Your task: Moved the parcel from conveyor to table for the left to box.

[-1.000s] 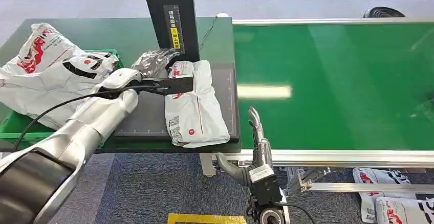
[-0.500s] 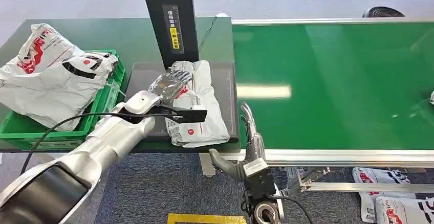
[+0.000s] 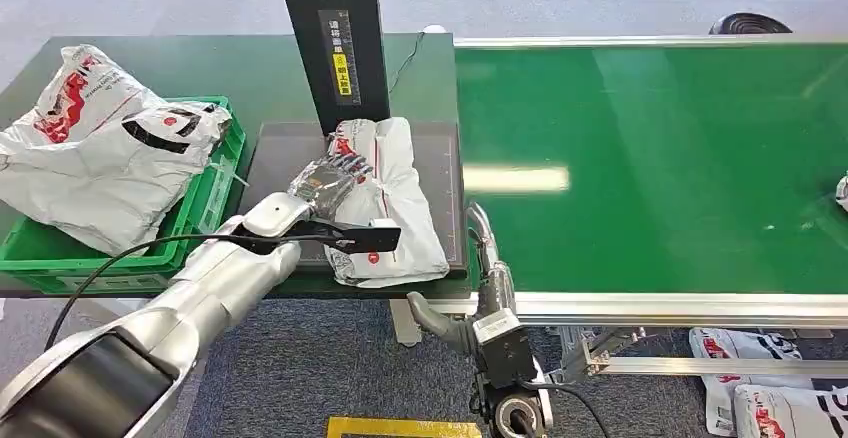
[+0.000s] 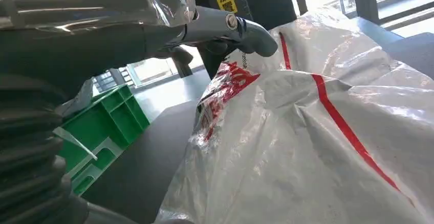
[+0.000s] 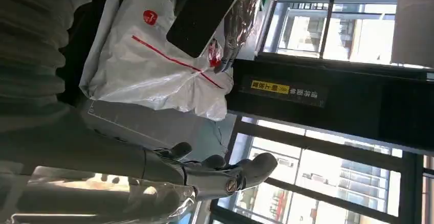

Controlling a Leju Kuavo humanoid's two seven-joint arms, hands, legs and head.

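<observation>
The white parcel (image 3: 385, 208) is seen lying on the dark mat (image 3: 280, 158) of the bench (image 3: 250, 68), just in front of the black post (image 3: 335, 38) and beside the green conveyor (image 3: 650, 158). The left hand (image 3: 330, 176) is laid on the parcel's near edge, but its fingers (image 4: 245, 29) are not closed on it. The right hand (image 3: 490, 268) is held over the conveyor's edge, its fingers straight and apart with nothing in them.
</observation>
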